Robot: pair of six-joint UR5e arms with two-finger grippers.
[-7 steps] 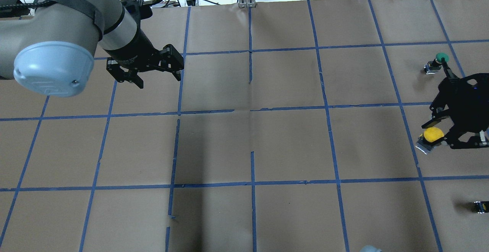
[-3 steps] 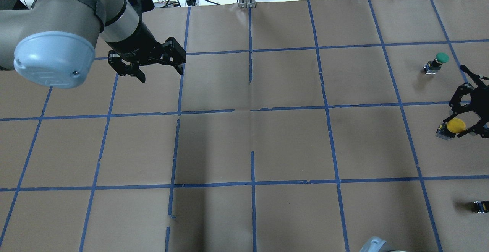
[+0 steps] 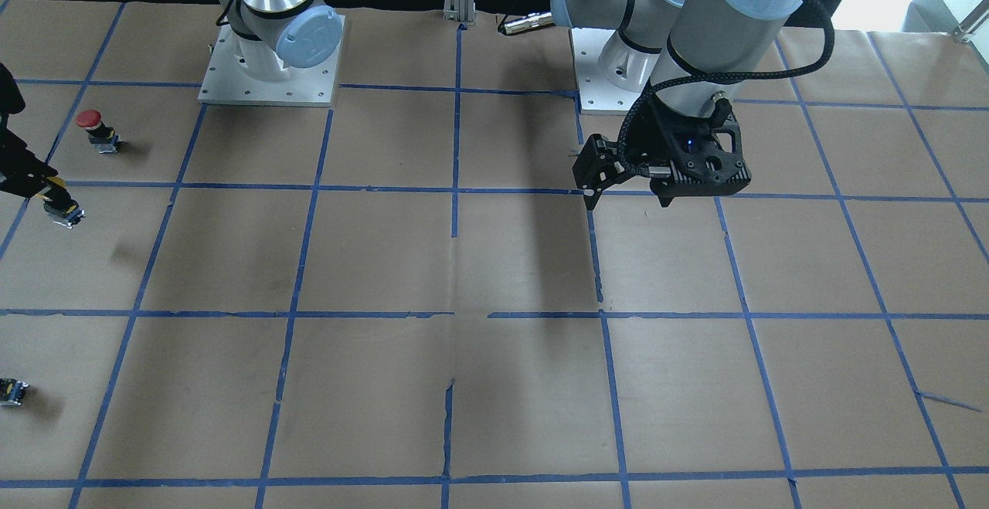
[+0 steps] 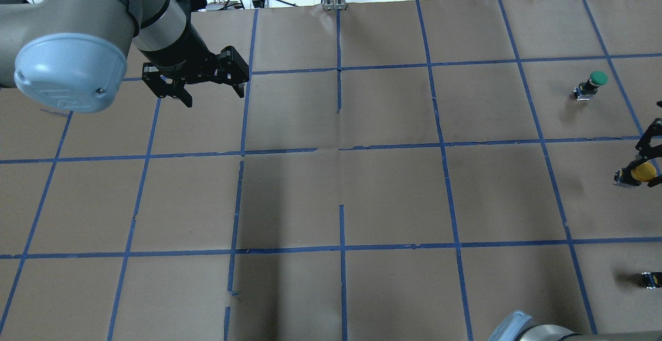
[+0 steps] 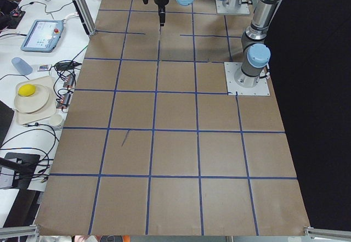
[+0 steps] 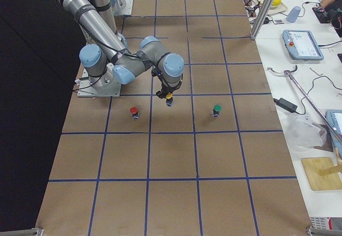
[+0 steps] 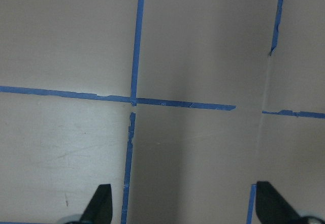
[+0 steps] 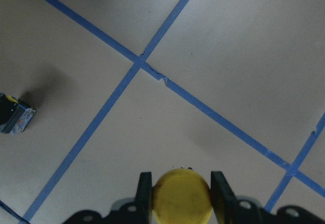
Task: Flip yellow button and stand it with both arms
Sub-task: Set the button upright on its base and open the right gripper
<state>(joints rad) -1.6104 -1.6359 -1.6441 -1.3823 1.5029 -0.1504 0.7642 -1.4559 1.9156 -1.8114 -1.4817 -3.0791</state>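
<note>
The yellow button (image 4: 643,172) has a round yellow cap on a grey-black body. My right gripper (image 4: 640,174) is shut on it at the overhead view's right edge and holds it above the table. In the right wrist view the yellow cap (image 8: 182,199) sits between the two fingers (image 8: 145,191). From the front, the right gripper (image 3: 48,198) shows at the left edge with the button's body (image 3: 65,215) below it. My left gripper (image 4: 214,98) hangs open and empty over the far left of the table. The left wrist view shows its fingertips (image 7: 99,206) wide apart over bare paper.
A green-capped button (image 4: 595,83) stands at the far right. A red-capped button (image 3: 97,129) stands near the right arm's base. Its dark body shows at the overhead view's near right edge. Brown paper with blue tape lines (image 4: 341,149) covers the table.
My right gripper has carried the yellow button to the right, almost out of the overhead view. My left gripper has shifted a little farther away and stays open.
</note>
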